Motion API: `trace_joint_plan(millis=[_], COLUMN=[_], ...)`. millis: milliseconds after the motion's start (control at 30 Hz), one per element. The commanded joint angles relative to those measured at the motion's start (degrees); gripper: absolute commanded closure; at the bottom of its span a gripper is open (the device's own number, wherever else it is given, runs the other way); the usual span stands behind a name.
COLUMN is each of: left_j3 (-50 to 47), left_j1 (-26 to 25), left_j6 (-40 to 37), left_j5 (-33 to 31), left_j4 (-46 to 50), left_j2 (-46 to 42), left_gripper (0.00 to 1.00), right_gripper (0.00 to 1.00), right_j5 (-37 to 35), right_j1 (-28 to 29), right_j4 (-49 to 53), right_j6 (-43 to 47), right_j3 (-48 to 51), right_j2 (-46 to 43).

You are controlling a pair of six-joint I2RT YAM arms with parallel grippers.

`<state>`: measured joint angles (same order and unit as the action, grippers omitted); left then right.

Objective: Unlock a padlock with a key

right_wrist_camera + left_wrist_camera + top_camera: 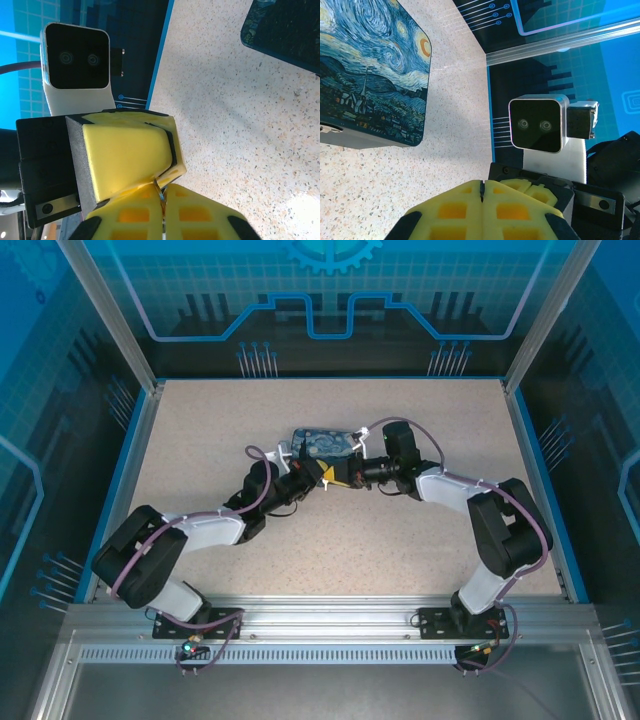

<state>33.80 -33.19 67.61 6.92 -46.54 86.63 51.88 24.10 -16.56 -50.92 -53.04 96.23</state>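
My two grippers meet tip to tip just in front of the painted tin point(322, 443). The right gripper point(161, 194) is shut on what is most likely the key point(159, 187). Only a thin silvery strip of metal and a bluish glint show in the slit between its yellow pads. The left gripper point(481, 184) is shut, with a thin dark slit at the pad tips. In the right wrist view the left fingers point(125, 155) press against the right tips. In the top view the left gripper point(318, 472) and the right gripper point(341, 477) touch noses.
The Starry Night tin point(370, 75) lies flat on the speckled table point(400, 540), close behind the grippers and slightly left. Its corner point(285, 30) shows in the right wrist view. Blue walls point(525, 460) border the table.
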Motion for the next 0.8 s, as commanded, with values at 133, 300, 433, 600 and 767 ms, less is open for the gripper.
trace_joint_plan(millis=[133, 300, 433, 600, 767], left_j3=[0.39, 0.37, 0.39, 0.49, 0.00], left_j1=[-1.23, -1.50, -1.69, -1.92, -2.01], left_j6=[0.96, 1.37, 1.56, 2.79, 5.64], left_j5=[-1.19, -1.68, -2.03, -2.34, -2.78], left_j4=[-0.61, -0.22, -0.22, -1.20, -4.79], left_j2=[0.85, 0.86, 0.93, 1.64, 3.47], left_gripper=[1.00, 1.00, 1.00, 1.00, 1.00], right_gripper=[0.77, 0.75, 0.75, 0.76, 0.80], right_j5=[0.89, 0.77, 1.11, 1.47, 1.74], right_j1=[-1.85, -2.21, -2.21, -2.02, -1.69], right_j4=[-4.08, -4.84, -6.20, -7.42, -9.03], right_j6=[-3.02, -3.91, -5.16, -5.94, -6.93], right_j3=[-0.03, -0.09, -0.13, -0.03, 0.22], right_j2=[-1.47, -2.01, -1.75, -1.15, -0.70])
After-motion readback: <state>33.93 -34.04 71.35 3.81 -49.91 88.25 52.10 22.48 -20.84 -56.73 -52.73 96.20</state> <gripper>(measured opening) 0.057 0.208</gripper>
